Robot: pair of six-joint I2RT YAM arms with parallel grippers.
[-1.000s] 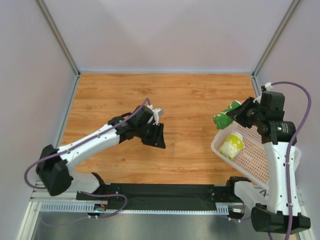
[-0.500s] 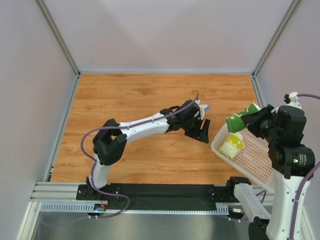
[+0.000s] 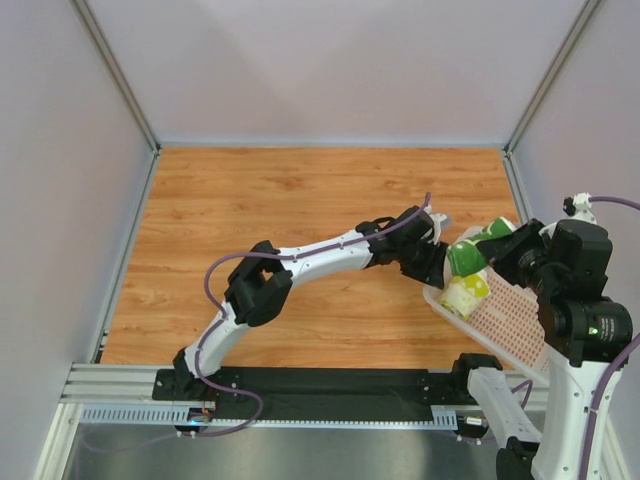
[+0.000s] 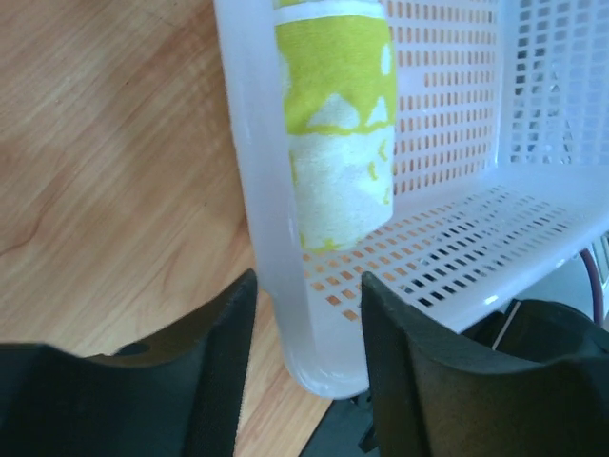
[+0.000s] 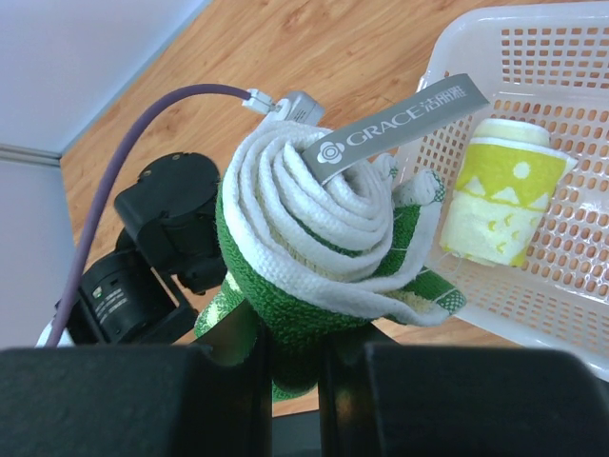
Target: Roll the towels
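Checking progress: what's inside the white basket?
One rolled yellow towel lies inside the basket. The green towel is in the right gripper, not inside. The right arm hides some floor.

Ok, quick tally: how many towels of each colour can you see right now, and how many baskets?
dark green towel: 1, rolled, held in the right gripper
pale yellow towel: 1, rolled, lying in the basket
white basket: 1
Total: 3

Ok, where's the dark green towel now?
Dark green towel: top view's right side, in the right gripper over the white basket's rim, beside the pale yellow towel.
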